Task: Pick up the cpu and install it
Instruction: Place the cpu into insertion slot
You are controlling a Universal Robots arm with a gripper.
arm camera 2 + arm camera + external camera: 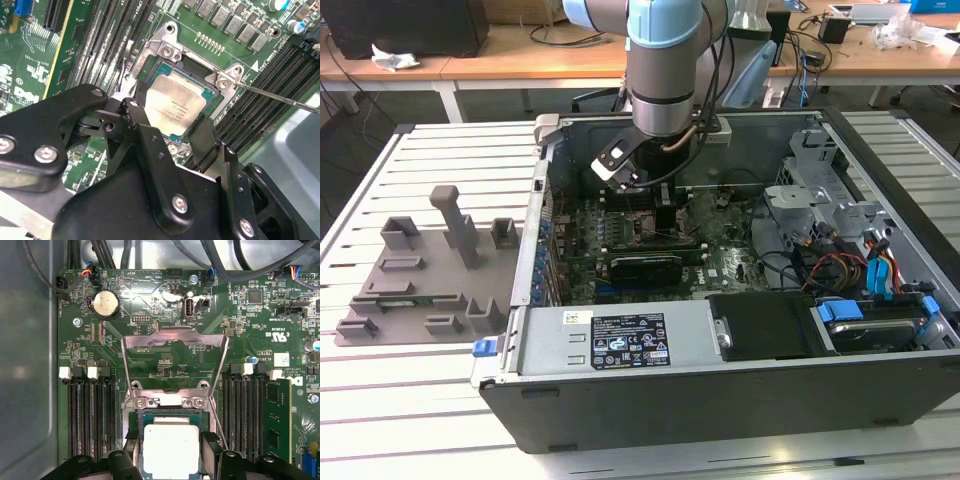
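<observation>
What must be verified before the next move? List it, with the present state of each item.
1. Load plate raised clear of the socket: ok.
2. Retention lever unlatched and swung aside: ok.
3. cpu lined up square within the socket: ok.
4. cpu seated flat in the socket: cannot tell.
5. gripper straddling the cpu inside the computer case: ok.
6. Whether the gripper holds the cpu or has let go of it: cannot tell.
</observation>
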